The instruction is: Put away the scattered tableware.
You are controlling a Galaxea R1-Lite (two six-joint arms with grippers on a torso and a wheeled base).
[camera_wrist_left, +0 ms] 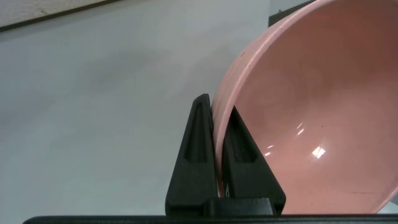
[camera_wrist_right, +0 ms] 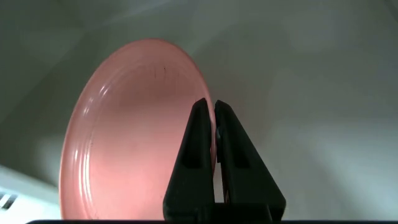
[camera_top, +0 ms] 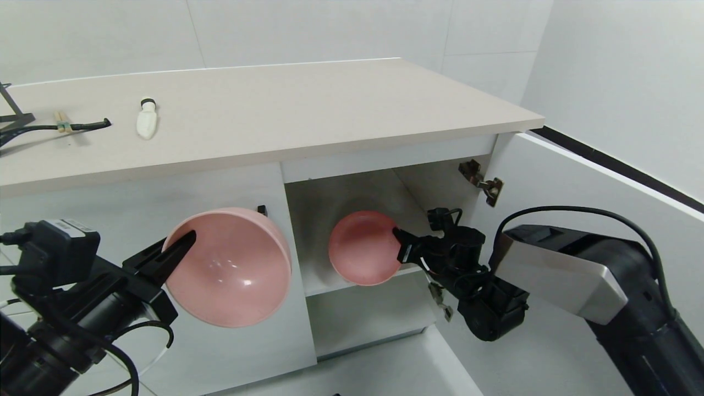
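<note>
My left gripper (camera_top: 184,242) is shut on the rim of a large pink bowl (camera_top: 234,269), held tipped on its side in front of the closed left cabinet door; the pinched rim fills the left wrist view, bowl (camera_wrist_left: 311,124), gripper (camera_wrist_left: 217,124). My right gripper (camera_top: 400,245) is shut on the edge of a pink plate (camera_top: 360,247), held upright inside the open cabinet just above its shelf (camera_top: 330,283). In the right wrist view the plate (camera_wrist_right: 130,130) stands on edge with the gripper (camera_wrist_right: 213,118) clamped on its rim.
The right cabinet door (camera_top: 577,181) stands open beside my right arm. On the countertop (camera_top: 308,104) lie a white spoon (camera_top: 146,119), a black cable with a small wooden clip on it and a black stand (camera_top: 11,118) at the far left. A lower shelf (camera_top: 368,316) sits below.
</note>
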